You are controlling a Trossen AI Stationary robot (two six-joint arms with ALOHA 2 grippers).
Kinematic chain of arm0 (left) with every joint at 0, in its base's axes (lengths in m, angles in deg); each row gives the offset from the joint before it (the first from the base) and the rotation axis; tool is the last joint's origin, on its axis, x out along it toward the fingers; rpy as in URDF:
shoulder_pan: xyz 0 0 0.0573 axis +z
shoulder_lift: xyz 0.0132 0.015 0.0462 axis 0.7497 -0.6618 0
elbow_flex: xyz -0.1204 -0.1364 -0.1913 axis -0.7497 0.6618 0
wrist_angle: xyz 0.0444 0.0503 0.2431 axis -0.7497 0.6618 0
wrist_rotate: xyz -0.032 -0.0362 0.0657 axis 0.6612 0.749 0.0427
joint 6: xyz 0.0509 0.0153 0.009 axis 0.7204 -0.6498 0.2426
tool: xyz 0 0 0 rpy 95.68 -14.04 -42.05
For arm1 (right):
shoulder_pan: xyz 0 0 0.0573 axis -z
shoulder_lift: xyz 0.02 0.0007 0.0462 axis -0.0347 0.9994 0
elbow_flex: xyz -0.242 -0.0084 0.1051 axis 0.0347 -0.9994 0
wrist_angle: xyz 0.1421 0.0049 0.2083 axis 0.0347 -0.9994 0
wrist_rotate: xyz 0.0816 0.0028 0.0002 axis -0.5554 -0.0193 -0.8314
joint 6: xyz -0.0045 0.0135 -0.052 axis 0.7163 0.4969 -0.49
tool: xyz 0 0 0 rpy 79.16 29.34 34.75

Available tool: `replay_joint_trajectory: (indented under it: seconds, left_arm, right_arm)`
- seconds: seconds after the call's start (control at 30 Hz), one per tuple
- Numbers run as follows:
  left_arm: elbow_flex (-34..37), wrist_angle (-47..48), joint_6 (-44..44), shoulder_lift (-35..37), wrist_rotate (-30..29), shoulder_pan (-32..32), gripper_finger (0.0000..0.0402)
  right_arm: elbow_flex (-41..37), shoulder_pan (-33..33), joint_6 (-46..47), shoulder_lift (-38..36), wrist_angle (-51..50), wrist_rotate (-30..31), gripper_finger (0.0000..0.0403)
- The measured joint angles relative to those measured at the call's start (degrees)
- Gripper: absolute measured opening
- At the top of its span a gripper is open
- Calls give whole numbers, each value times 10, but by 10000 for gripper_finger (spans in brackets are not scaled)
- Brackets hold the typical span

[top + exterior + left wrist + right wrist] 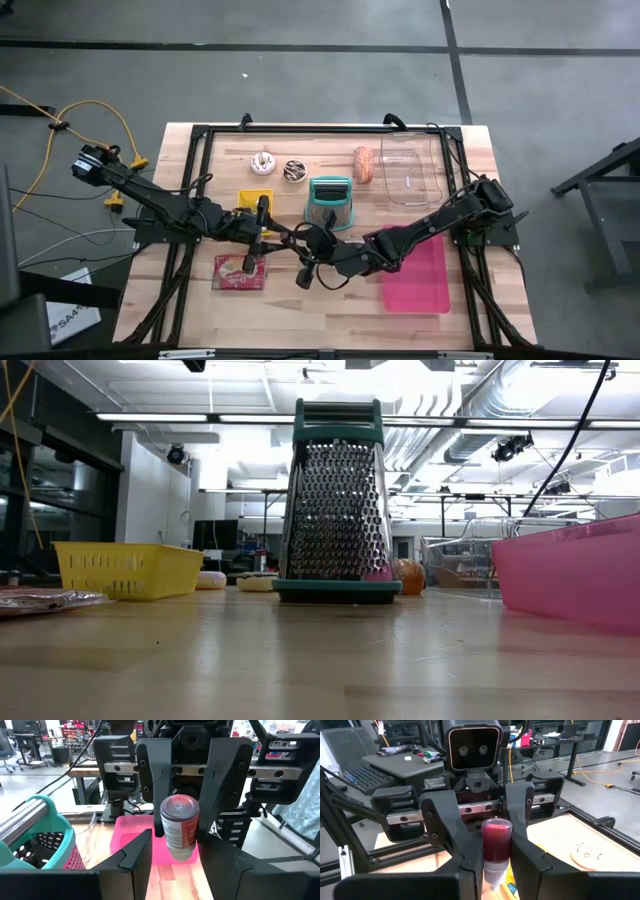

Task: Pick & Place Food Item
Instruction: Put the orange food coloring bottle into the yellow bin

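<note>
Sauce bottle, red with a pale nozzle, hangs in mid-air, pinched narrowly by the right claw. The left claw faces it head-on around the bottle. Whether that claw grips yet I cannot tell, and if the right lets go before it does, the bottle would likely drop.

Left wrist view: the bottle sits slightly tilted, so a squeeze from one side might twist it loose.

High view: both arms meet over the middle of the worktop. The grater stands just behind them, a red packet lies to the left and a pink tray to the right. Bare wood lies in front.

Low view: no arm shows, only the standing things.
</note>
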Motion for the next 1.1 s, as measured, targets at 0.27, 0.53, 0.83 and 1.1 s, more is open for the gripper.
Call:
replay_joint_trajectory:
  seconds: [0.27,0.53,0.83,1.1]
  left_arm:
    - [0,1,0,0,0,0,89]
    - [0,1,-2,0,1,0,64]
    - [0,2,-2,0,0,0,67]
    - [0,2,-1,0,0,0,67]
  right_arm:
    - [0,0,0,0,0,1,69]
    - [0,0,-1,0,0,1,69]
    - [0,0,-9,0,0,-2,73]
    - [0,0,-10,0,0,-2,86]
